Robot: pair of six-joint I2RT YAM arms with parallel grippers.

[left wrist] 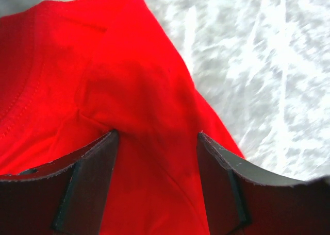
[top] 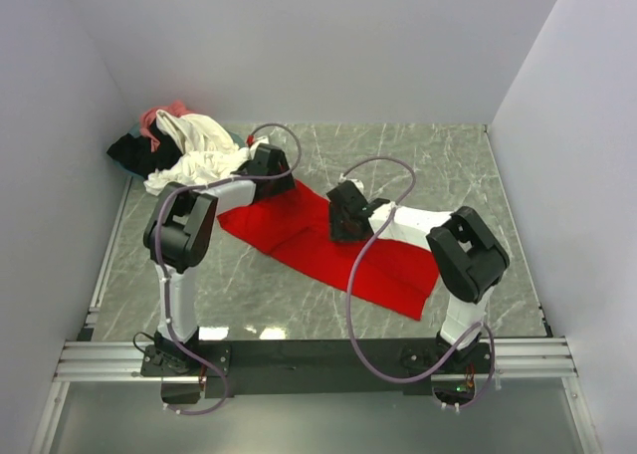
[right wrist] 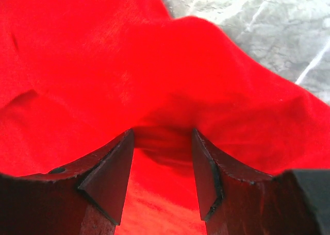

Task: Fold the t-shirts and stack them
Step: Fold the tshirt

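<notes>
Left gripper [left wrist: 157, 142] open over the red t-shirt [top: 299, 243], right gripper [right wrist: 162, 137] astride a bunched fold, grip unclear; both should pinch evenly

red t-shirt [left wrist: 129, 90] is soft matt knit cloth; table [top: 438, 165] is glossy grey veined marble-look.

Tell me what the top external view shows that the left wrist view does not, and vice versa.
Only the top view: the left arm, the right arm, and a pile of white, black and pink shirts at the far left corner. Only the left wrist: collar stitching and the left fingers standing apart over the cloth. Both: the red t-shirt on the marble table.
</notes>
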